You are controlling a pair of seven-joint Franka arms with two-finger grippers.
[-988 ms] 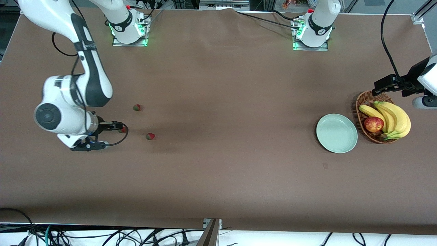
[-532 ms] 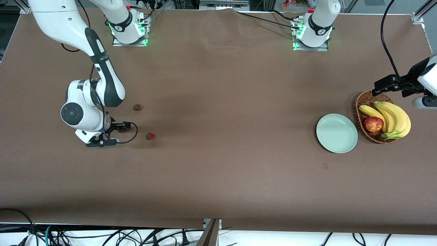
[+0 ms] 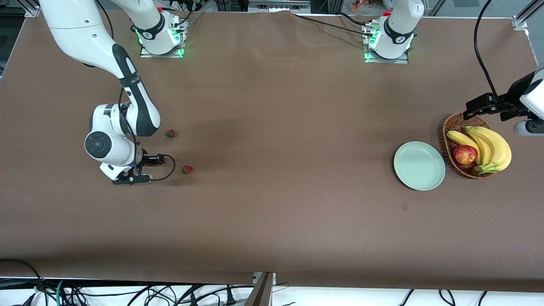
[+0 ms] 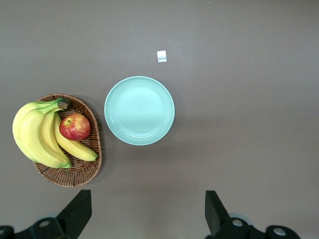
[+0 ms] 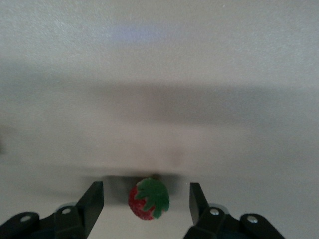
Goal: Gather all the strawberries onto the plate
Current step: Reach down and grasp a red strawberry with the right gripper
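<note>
Two strawberries lie on the brown table in the front view, one [image 3: 170, 134] farther from the camera and one [image 3: 187, 169] nearer. My right gripper [image 3: 154, 160] is low over the table beside them. In the right wrist view it [image 5: 146, 205] is open, with a third strawberry [image 5: 148, 199] lying between its fingers, apart from both. That berry is hidden under the gripper in the front view. The mint-green plate [image 3: 419, 165] is bare and also shows in the left wrist view [image 4: 139, 110]. My left gripper [image 3: 484, 106] waits high over the basket, open and empty [image 4: 147, 215].
A wicker basket [image 3: 454, 123] with bananas [image 3: 488, 146] and a red apple [image 3: 465, 154] stands beside the plate at the left arm's end of the table. A small white tag [image 4: 161, 56] lies on the table near the plate.
My right arm has swung toward the strawberries, and its gripper has moved over the third berry, which showed just past its tip before. The left arm has not moved.
</note>
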